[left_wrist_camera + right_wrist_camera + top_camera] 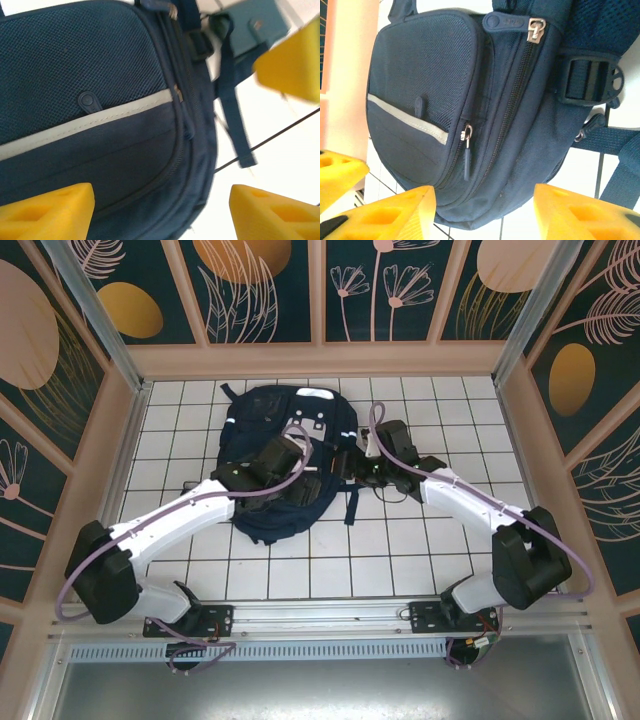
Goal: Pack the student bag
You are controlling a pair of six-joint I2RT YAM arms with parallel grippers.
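Top external view: the student bag (275,420) lies flat on the white tiled table (420,550) in the upper middle of the frame, its top end toward the far wall and its black straps trailing off its lower right side. Both arms reach in over it. The left gripper (308,483) is above the bag's lower middle and the right gripper (352,468) is at the bag's right edge, the two close together. From this height I cannot tell how wide either stands. Left wrist view: the bag fills the left and centre of the frame, with its mesh front pocket at upper left. A pale reflective stripe (100,120) slants across the bag, and a dark strap (232,110) hangs down over the white table on the right. The left gripper (162,200) shows its two yellow fingers (50,212) in the lower corners, spread wide apart and clasping nothing, with the bag's edge lying beneath the gap. A blurred yellow finger (290,65) sits at the upper right. Right wrist view: the bag takes up most of the upper frame, with the front pocket on the left. A zip pull (466,150) hangs at the pocket's seam, and a black buckle (590,80) sits at the right edge. The right gripper (485,200) has its yellow fingers at the bottom, parted with nothing held, and the bag's lower end shows between them. A third yellow finger (340,175) juts in at the lower left edge.
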